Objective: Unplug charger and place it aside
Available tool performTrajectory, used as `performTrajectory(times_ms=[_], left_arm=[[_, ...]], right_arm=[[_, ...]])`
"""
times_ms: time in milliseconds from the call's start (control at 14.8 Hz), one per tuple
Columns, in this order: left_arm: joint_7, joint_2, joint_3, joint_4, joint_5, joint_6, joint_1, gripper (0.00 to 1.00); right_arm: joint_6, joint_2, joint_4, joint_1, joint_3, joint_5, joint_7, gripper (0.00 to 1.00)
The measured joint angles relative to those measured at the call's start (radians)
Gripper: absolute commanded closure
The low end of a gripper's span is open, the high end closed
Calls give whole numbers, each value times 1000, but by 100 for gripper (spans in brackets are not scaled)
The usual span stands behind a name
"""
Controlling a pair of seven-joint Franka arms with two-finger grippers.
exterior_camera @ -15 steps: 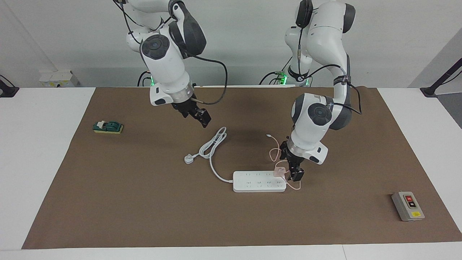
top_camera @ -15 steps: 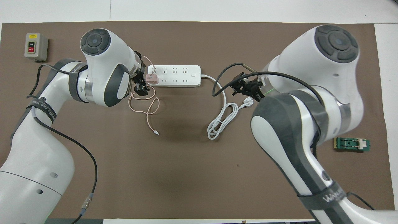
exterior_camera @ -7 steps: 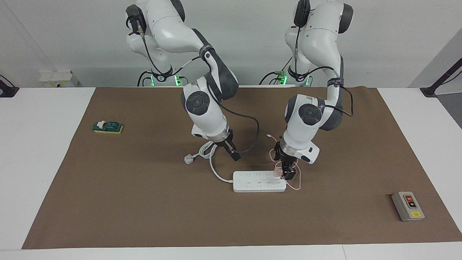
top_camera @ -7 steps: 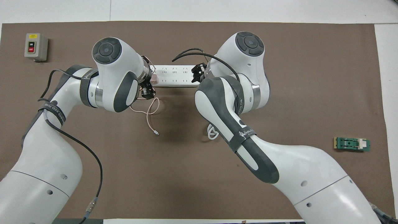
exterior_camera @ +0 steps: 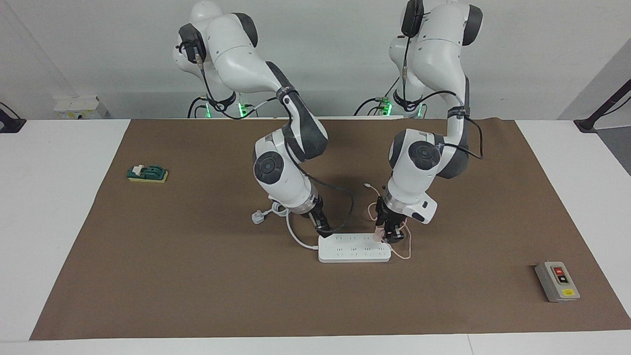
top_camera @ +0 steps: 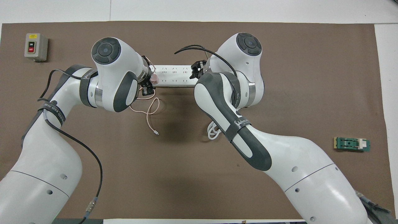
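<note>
The pale pink charger (exterior_camera: 379, 236) is plugged into the white power strip (exterior_camera: 354, 249) at the end toward the left arm. My left gripper (exterior_camera: 388, 236) is down at that end, shut on the charger. The charger also shows in the overhead view (top_camera: 155, 80), beside the left gripper (top_camera: 148, 83). Its thin pink cable (top_camera: 151, 109) loops on the mat nearer to the robots. My right gripper (exterior_camera: 324, 230) is open, with its tip down on the strip's other end, where the thick white cord leaves. The overhead view shows the right gripper (top_camera: 195, 70) over the power strip (top_camera: 174, 75).
The strip's white cord and plug (exterior_camera: 258, 216) lie coiled nearer to the robots, partly under the right arm. A grey box with a red button (exterior_camera: 557, 281) sits toward the left arm's end. A small green block (exterior_camera: 147, 173) sits toward the right arm's end.
My right arm swung over from above the white cord and came down onto the power strip's end. My left gripper shifted a little closer onto the charger.
</note>
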Motion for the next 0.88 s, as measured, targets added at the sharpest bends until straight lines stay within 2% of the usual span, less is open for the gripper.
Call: performTrajectory(times_ms=[339, 881], left_arm=[[6, 0, -1, -1, 5, 2, 0, 99], [8, -1, -1, -3, 5, 4, 0, 100]], right_arm=[[46, 96, 94, -1, -1, 1, 4, 0], [57, 155, 175, -16, -8, 1, 5, 0]])
